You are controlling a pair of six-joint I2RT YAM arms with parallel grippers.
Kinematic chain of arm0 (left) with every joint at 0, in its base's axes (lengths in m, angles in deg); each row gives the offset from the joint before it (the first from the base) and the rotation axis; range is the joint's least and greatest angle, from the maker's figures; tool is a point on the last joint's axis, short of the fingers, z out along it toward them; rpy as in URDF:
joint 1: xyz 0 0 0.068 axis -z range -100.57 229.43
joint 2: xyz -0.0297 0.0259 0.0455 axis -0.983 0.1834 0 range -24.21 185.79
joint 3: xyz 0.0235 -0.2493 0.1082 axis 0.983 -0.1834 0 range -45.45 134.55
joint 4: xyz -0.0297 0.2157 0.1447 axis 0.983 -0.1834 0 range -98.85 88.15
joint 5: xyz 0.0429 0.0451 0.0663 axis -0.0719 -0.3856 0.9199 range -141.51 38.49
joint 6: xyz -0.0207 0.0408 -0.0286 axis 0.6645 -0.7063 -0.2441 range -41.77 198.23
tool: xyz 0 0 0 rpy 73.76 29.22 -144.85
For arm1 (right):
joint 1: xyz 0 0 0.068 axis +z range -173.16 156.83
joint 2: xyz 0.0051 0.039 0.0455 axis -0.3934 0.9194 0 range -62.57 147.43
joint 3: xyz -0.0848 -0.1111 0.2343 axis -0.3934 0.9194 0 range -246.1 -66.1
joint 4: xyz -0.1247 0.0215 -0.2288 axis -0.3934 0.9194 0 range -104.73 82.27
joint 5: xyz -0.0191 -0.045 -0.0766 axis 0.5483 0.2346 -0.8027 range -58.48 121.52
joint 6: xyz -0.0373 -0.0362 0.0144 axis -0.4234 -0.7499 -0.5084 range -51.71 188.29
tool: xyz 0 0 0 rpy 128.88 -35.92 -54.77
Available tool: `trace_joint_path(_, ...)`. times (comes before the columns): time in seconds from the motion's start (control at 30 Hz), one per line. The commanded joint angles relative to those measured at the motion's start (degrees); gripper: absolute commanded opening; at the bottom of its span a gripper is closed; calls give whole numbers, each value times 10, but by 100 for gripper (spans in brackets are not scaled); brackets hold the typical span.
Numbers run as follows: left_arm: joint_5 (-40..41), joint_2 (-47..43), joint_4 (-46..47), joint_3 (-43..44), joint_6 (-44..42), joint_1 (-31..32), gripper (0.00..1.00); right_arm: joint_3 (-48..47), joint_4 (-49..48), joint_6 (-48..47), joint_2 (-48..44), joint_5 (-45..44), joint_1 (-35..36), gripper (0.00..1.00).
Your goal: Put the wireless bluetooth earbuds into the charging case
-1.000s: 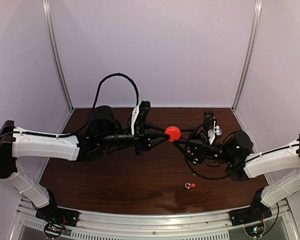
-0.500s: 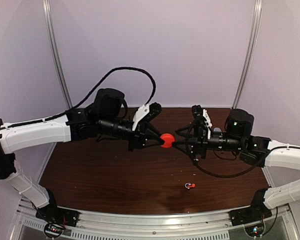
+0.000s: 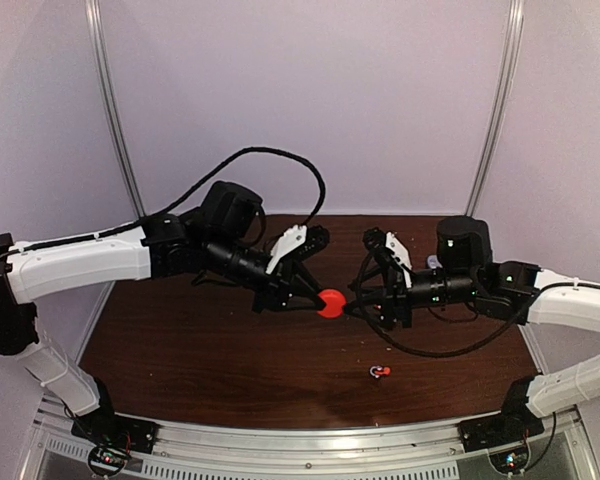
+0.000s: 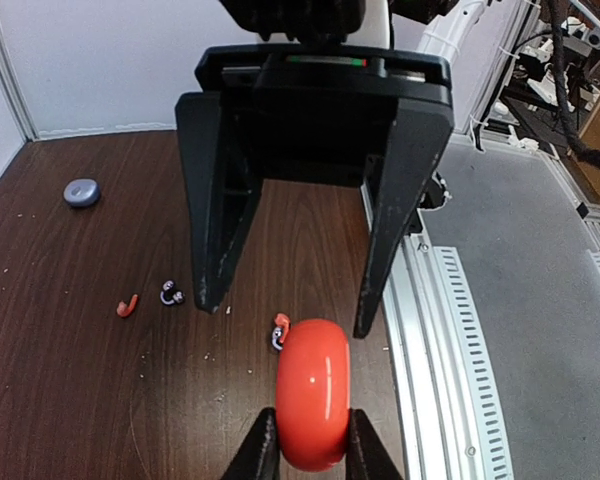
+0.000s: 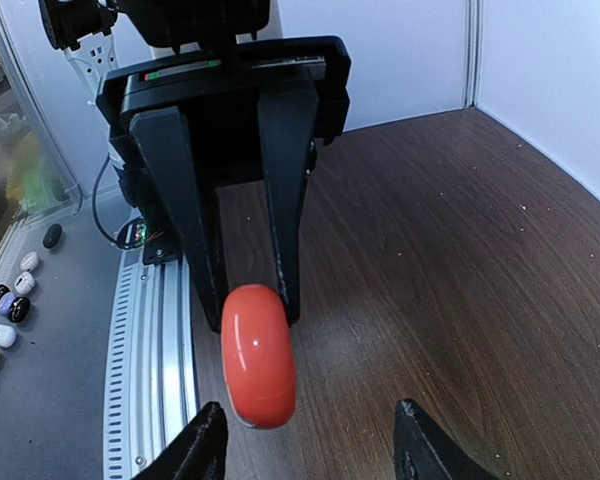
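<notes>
Over the wood surface (image 3: 230,380), the left end effector (image 4: 310,455) pinches the glossy, hard, probably slippery charging case (image 4: 313,390) by its flat faces, right end effector (image 5: 310,445) open astride it

left gripper (image 4: 308,445), red case (image 3: 331,302): shifted toward near edge of table (image 3: 180,370) | right gripper (image 5: 310,437): followed; jaws slightly narrower

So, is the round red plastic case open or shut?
Shut: the round red plastic case shows one smooth closed shell in both wrist views, no lid lifted, pinched in the left gripper.

left gripper (image 4: 311,452) tight, right gripper (image 5: 310,450) wide
</notes>
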Motion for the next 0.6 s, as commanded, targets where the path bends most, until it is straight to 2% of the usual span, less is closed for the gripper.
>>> trace_joint_path(0.0, -35, 16, -4, 26, -16, -3, 3, -32, 28, -16, 19, 11, 11, 56)
trace_joint_path(0.23, -42, 29, -16, 40, -23, -2, 2, -68, 71, -39, 49, 0, 25, 48)
trace_joint_path(0.47, -40, 35, -20, 43, -27, -2, 2, -75, 80, -43, 53, -3, 31, 27)
trace_joint_path(0.57, -34, 38, -21, 45, -27, -3, 7, -75, 78, -42, 53, 5, 33, 21)
